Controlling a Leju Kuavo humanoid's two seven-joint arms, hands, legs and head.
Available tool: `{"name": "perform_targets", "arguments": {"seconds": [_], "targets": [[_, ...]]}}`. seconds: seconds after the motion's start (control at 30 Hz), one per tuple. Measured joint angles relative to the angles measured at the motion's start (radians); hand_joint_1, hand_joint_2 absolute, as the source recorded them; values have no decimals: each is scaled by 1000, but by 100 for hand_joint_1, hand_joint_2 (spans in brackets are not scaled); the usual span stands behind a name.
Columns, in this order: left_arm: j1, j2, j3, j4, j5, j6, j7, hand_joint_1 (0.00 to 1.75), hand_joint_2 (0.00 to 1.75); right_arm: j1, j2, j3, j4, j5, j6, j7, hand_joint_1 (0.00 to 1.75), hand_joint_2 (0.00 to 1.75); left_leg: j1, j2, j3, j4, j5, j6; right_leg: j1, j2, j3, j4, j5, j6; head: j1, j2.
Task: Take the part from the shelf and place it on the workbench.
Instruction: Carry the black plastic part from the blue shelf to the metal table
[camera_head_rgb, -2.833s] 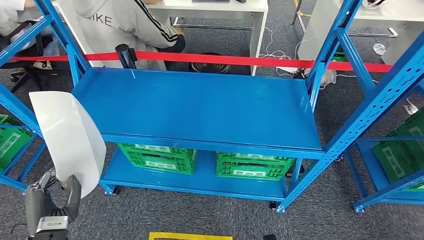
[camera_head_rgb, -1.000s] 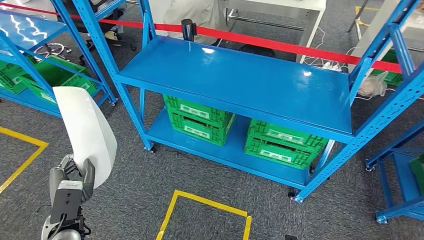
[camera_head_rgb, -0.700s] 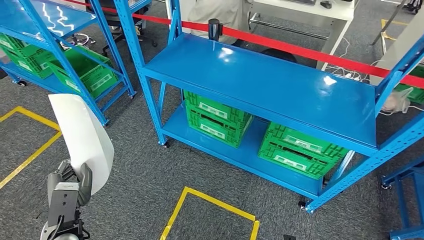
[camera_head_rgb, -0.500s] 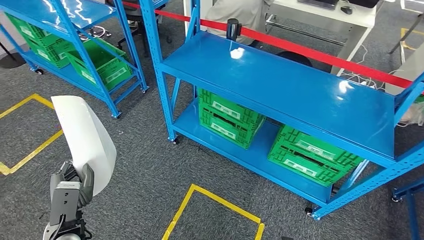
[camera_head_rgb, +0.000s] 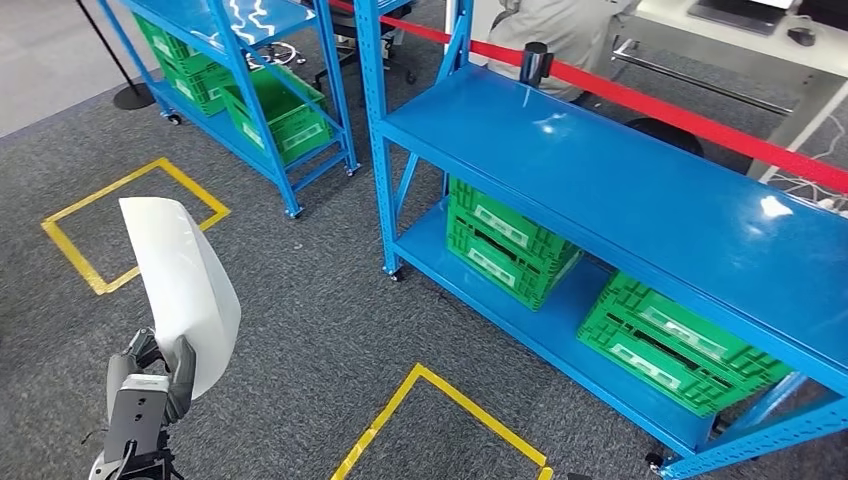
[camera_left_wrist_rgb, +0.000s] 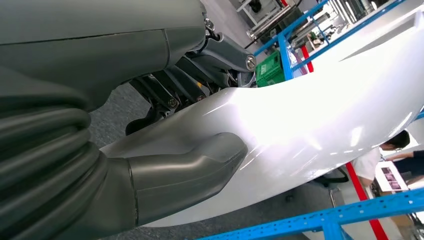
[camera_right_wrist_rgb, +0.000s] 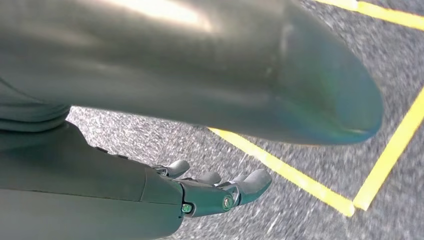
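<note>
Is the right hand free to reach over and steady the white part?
Probably yes. The right hand hangs over the floor holding nothing, fingers loosely extended, while the left hand grips the white part at its lower end, leaving the rest bare. It would have to cross the body.

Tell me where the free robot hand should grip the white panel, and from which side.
Grip the white panel by its long bare edge above the left robot hand, coming from the right with the right robot hand. It stands upright, thin and curved, so an edge pinch probably suits.

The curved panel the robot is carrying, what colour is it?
Glossy white; the panel shows best in the head view, held in the left hand.
</note>
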Motion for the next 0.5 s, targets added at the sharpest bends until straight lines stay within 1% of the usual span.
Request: {"name": "perform_targets", "arguments": {"seconds": [0.03,0.07,0.1,0.13,0.17,0.2,0.23,0.27,0.3,0.33,0.37,0.4,0.43,0.47,0.5], "targets": [[1,2,-2,-3,10,-9,-3,175,175,1,1,0,0,-1,3,-2,0,0,2,4,-15,40,-12,-4,0,-15,-1,1,0,0,0,0],[1,4,-3,-7,18,-18,-6,175,175,1,3,0,0,-3,6,-4,0,0,5,8,-11,45,-7,-7,-1,-30,-2,2,0,1,0,0],[-1,6,-4,-10,24,-25,-8,175,175,0,5,0,0,-4,10,-7,0,0,7,15,14,7,16,-10,-2,-44,-3,5,-2,4,0,0],[-5,7,-5,-14,28,-29,-10,175,175,0,7,0,0,-3,13,-10,0,0,9,32,56,-60,46,-13,-4,-58,-3,10,-4,8,0,0],[-13,8,-7,-18,31,-34,-12,175,175,-1,9,0,0,-3,16,-14,0,0,8,55,96,-128,66,-13,-3,-70,-5,16,-9,14,-1,0],[-22,8,-11,-22,36,-39,-11,175,175,-2,9,0,0,-2,18,-19,0,0,8,70,127,-181,80,-8,-1,-81,-6,24,-14,21,-1,0],[-31,8,-14,-27,40,-44,-8,175,175,-5,10,0,0,-2,19,-26,0,0,6,79,142,-211,85,-2,1,-90,-7,29,-17,27,1,0],[-40,8,-17,-31,44,-50,-3,175,175,-7,10,0,0,-5,20,-32,0,0,3,77,142,-217,83,7,3,-99,-7,32,-19,33,2,0],[-46,10,-20,-35,47,-55,3,175,175,-10,11,0,0,-7,21,-38,0,0,3,64,138,-217,86,15,3,-108,-5,32,-19,37,4,0],[-51,12,-22,-39,47,-58,9,175,175,-13,11,0,0,-9,23,-44,0,0,3,54,135,-218,88,21,1,-106,-4,34,-20,44,6,0],[-57,14,-24,-41,46,-60,14,175,175,-15,11,0,0,-11,25,-47,0,0,4,44,133,-218,91,27,-3,-87,-7,44,-31,50,6,0],[-63,15,-26,-43,45,-61,18,175,175,-15,11,0,0,-11,27,-50,0,0,5,33,130,-219,94,34,-6,-58,-18,73,-54,55,8,0],[-68,15,-30,-44,44,-61,19,175,175,-14,11,0,0,-11,27,-52,0,0,7,22,127,-220,98,39,-8,-23,-39,123,-86,59,10,0],[-73,16,-34,-44,42,-61,20,175,175,-12,11,0,0,-11,27,-52,0,0,6,9,123,-220,100,42,-9,5,-70,190,-123,60,11,0],[-77,16,-36,-42,41,-61,20,175,175,-10,11,0,0,-12,27,-50,0,0,5,-4,120,-219,103,45,-8,17,-102,259,-153,60,12,0]]}}
